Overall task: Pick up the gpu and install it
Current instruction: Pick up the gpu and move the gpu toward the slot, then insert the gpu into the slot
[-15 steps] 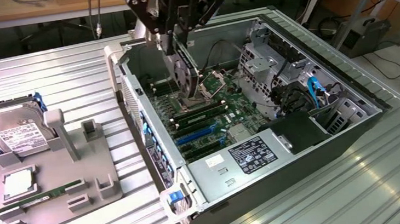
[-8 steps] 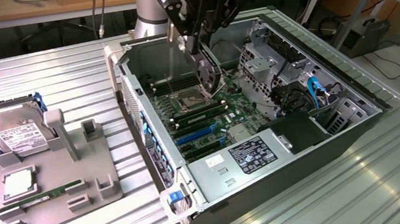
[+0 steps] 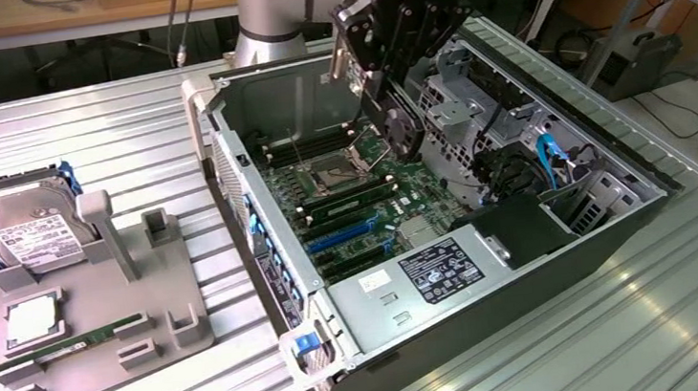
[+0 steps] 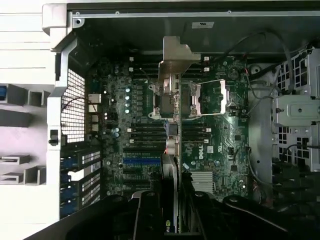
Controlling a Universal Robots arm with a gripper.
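Observation:
My gripper (image 3: 400, 29) hangs over the open computer case (image 3: 224, 169), shut on the gpu (image 3: 394, 105). The gpu is a dark flat card held on edge, with its silvery bracket (image 3: 339, 62) toward the back of the case. It hovers above the motherboard (image 3: 362, 194), near the CPU socket (image 3: 328, 173) and clear of the blue expansion slots (image 3: 346, 236). In the wrist view the gpu (image 4: 171, 150) runs edge-on from between my fingers (image 4: 150, 210) out to its bracket (image 4: 176, 57), over the socket (image 4: 200, 100), with the blue slots (image 4: 142, 162) off to one side.
A grey fixture tray (image 3: 141, 302) on the exterior view's left holds a silver hard drive (image 3: 26, 231), a green RAM stick (image 3: 81, 338) and a small square part (image 3: 31, 320). Inside the case sit the power supply (image 3: 440, 268), drive cages (image 3: 470, 117) and cables (image 3: 551, 162).

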